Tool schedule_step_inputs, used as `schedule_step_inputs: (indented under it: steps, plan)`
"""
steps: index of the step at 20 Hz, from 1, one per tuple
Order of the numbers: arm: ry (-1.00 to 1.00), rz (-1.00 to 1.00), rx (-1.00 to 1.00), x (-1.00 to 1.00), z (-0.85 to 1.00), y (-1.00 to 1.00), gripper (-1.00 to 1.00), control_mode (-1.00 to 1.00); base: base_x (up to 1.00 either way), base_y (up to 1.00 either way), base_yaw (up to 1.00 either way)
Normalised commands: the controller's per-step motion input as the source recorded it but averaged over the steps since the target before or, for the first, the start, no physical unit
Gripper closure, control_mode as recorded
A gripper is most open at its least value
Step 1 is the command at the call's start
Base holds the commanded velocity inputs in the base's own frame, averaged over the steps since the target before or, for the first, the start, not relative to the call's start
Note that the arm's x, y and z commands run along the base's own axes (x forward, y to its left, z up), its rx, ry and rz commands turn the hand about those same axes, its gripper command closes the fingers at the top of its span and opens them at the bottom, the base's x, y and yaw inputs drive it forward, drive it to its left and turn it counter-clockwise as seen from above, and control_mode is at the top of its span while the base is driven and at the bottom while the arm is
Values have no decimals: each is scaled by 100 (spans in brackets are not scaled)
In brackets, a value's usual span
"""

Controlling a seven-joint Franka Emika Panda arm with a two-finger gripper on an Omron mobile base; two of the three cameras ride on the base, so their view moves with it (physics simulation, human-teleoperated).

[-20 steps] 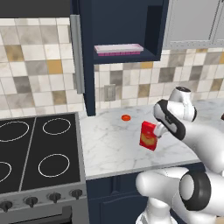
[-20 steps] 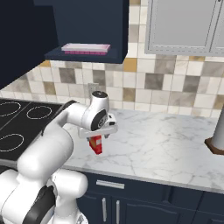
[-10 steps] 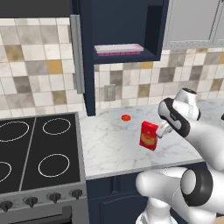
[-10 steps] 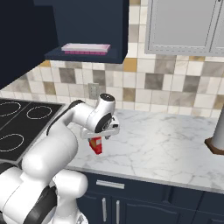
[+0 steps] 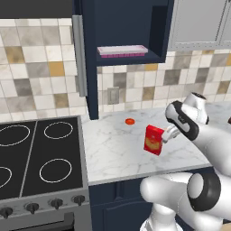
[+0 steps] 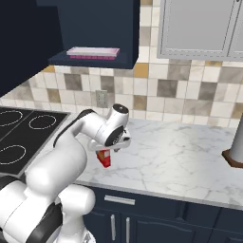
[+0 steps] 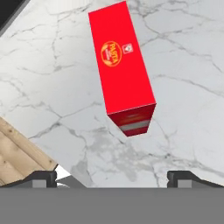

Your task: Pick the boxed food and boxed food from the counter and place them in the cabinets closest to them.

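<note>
1. One red pasta box (image 5: pixel 154 140) stands upright on the white marble counter (image 5: pixel 113 149), well right of the black hob (image 5: pixel 36 158) and just in front of a small orange-red disc (image 5: pixel 130 121); the gripper (image 5: pixel 169 134) sits close beside the box on its right, and from the hand camera the box (image 7: pixel 122 65) lies ahead of the jaws, not yet between them
2. The jaws stand wide apart and hold nothing: the two dark tips sit at the far corners of the hand view with bare marble between them
3. To do the grasp well, I would centre the box between the tips first, since it sits slightly right of the midline and skewed in the hand view; square the jaws to its narrow faces, then advance until the tips pass its middle before closing
4. A light cardboard box is likely to tip or slide if one fingertip meets it early, so the approach should be slow and level
5. The nearest navy wall cabinet (image 5: pixel 122 31) hangs above and to the left, its door swung open, with a pink tray (image 5: pixel 122 50) already on its shelf; the box will need room beside or on top of it
6. Behind the counter runs a tiled backsplash (image 5: pixel 40 76) in beige, grey and ochre with a wall socket (image 5: pixel 113 95); light grey cabinets (image 6: pixel 199 26) hang further right, and the navy base units (image 6: pixel 156 218) sit below
</note>
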Motion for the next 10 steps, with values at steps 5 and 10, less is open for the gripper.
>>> schedule_step_inputs:
  steps: [5, 10]
  plan:
    - [-1, 0, 8, 0, -9, 0, -100, -100, 0, 0, 0]
    - [-2, 0, 9, 0, -10, 0, -100, -100, 0, 0, 0]
